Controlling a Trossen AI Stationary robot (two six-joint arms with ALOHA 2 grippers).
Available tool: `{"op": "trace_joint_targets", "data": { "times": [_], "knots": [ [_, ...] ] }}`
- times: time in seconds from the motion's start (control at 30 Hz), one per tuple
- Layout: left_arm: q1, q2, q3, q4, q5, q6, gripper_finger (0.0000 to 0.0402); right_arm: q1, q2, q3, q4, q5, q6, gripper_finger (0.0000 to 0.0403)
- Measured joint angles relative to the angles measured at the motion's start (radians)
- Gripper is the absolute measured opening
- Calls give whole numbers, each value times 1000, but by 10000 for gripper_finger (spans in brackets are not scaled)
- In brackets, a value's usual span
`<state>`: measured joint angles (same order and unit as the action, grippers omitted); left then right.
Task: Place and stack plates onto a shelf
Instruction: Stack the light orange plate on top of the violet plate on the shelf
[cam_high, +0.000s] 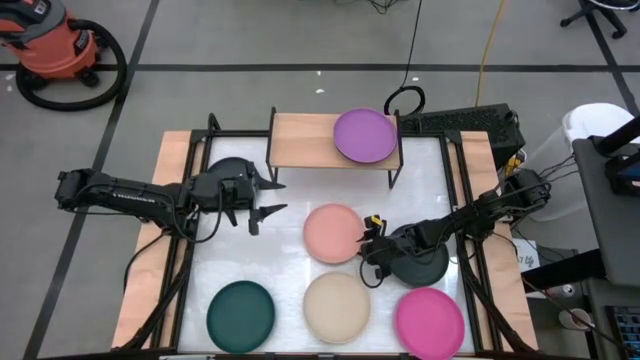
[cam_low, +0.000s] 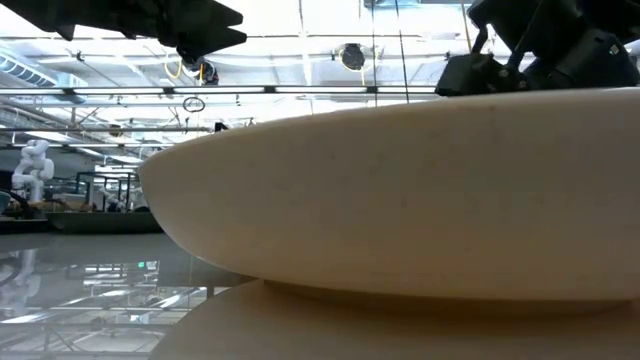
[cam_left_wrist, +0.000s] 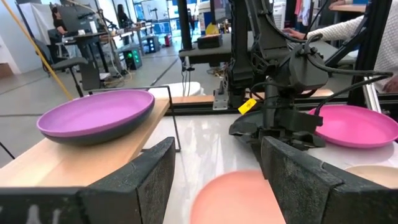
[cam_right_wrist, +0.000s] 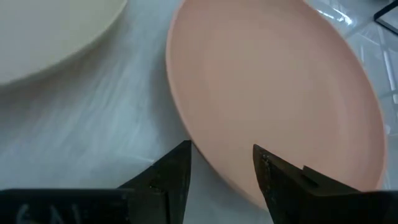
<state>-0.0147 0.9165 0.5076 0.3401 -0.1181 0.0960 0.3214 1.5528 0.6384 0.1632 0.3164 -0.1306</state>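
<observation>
The light-wood shelf (cam_high: 310, 140) stands at the table's far edge with a purple plate (cam_high: 362, 135) flat on its right half. A salmon plate (cam_high: 335, 232) lies flat mid-table. My right gripper (cam_high: 368, 252) is low at its right rim and open. In the right wrist view its fingers (cam_right_wrist: 221, 152) stand on either side of that rim (cam_right_wrist: 205, 149), one over the plate and one over the table. My left gripper (cam_high: 272, 198) hovers open left of the salmon plate, facing the shelf (cam_left_wrist: 74, 162) and purple plate (cam_left_wrist: 96, 115).
Teal (cam_high: 240, 315), beige (cam_high: 337, 307) and magenta (cam_high: 429, 323) plates lie along the near edge. One dark plate (cam_high: 232, 170) sits under my left arm and another (cam_high: 425, 268) under my right. The beige plate (cam_low: 400, 200) fills the low view. A person's sleeve (cam_left_wrist: 348, 25) shows beyond the table.
</observation>
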Motion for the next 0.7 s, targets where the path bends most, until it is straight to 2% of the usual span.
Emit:
{"op": "trace_joint_targets", "data": {
  "times": [0.7],
  "knots": [
    [0, 0, 0, -10, 0, -23, 243, 0, 0, 0, -4, -3, 7, 153]
  ]
}}
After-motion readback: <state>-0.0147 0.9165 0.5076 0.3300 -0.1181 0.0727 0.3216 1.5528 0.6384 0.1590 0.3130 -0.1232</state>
